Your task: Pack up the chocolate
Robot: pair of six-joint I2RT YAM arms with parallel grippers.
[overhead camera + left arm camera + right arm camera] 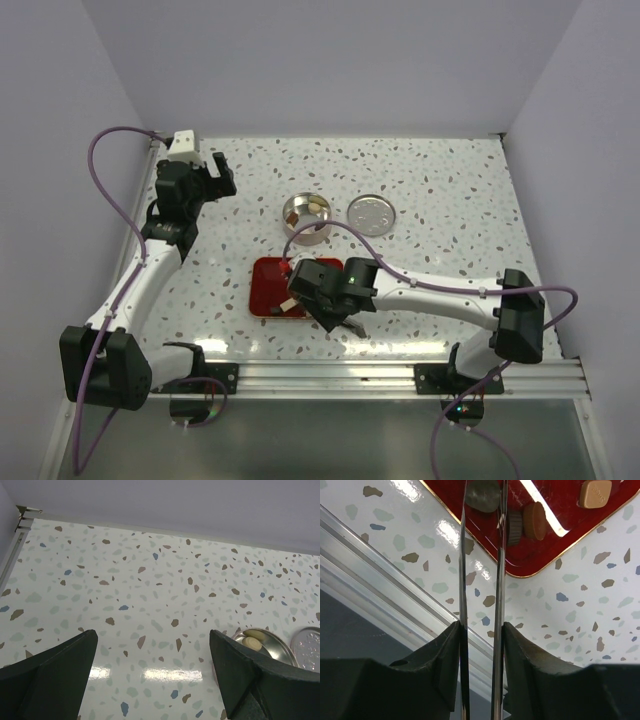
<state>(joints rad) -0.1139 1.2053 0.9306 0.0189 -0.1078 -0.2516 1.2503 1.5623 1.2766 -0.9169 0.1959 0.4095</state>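
My right gripper (481,630) is shut on long metal tweezers (497,580) and hangs over the red tray (555,545). The tweezer tips straddle a dark chocolate piece (482,495) lying on the tray. Beside it lie a dark cup-shaped piece (515,527), a round brown piece (536,521) and a square light-brown one (595,493). The round tin (306,218) behind the tray holds a few pale pieces (315,206), seen also as cream pieces (252,642) in the left wrist view. My left gripper (215,178) stands open and empty at the far left, above bare table.
The tin's round lid (372,214) lies flat just right of the tin. The aluminium rail (400,375) runs along the near table edge, close under the right wrist. White walls close the table at the back and both sides.
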